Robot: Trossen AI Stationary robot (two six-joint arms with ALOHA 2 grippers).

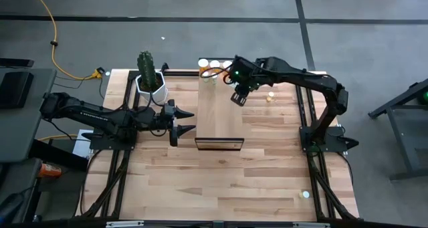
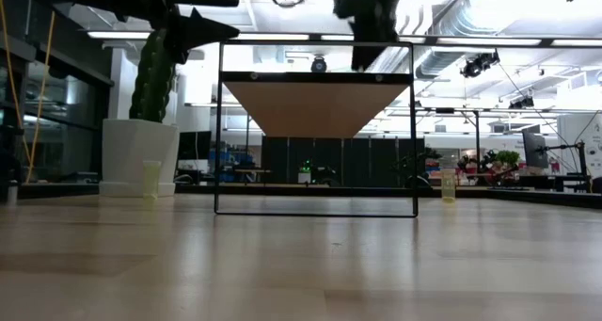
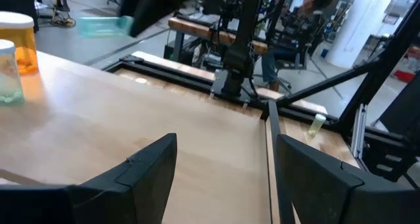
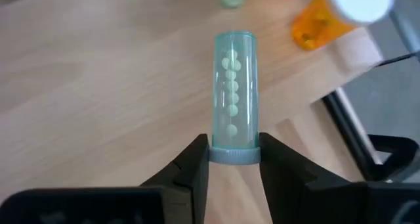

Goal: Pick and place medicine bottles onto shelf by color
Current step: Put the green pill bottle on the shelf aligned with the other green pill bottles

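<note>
1. Our right gripper (image 4: 234, 159) hangs above the far part of the shelf (image 1: 221, 114), its jaws closed narrow on the cap end of a pale green vial (image 4: 234, 99) with small pills inside.

2. The vial points away from the gripper. In the wrist view bare shelf wood lies under it, but we cannot tell whether it touches the wood yet.

3. At the shelf's far end stand orange bottles (image 1: 204, 65) with white caps, and two small pale ones (image 1: 214, 78) just in front of them. More pale bottles are still on the table: one (image 1: 270, 96) right of the shelf, and one (image 2: 151, 178) by the cactus pot (image 1: 151, 85), seen from the low camera.

4. Our left gripper (image 1: 187, 120) waits at the shelf's left edge, jaws wide and holding nothing.

5. Risks as we judge them:
   - The grip is only on the cap end, so the vial could swing or slip if we move fast.
   - A narrow vial released tilted or too high would likely topple and roll off the plank.
   - Moving toward the far end, we could knock the orange bottles over, since they stand close together.
   - Setting it among the orange ones would spoil the colour sorting.
</note>
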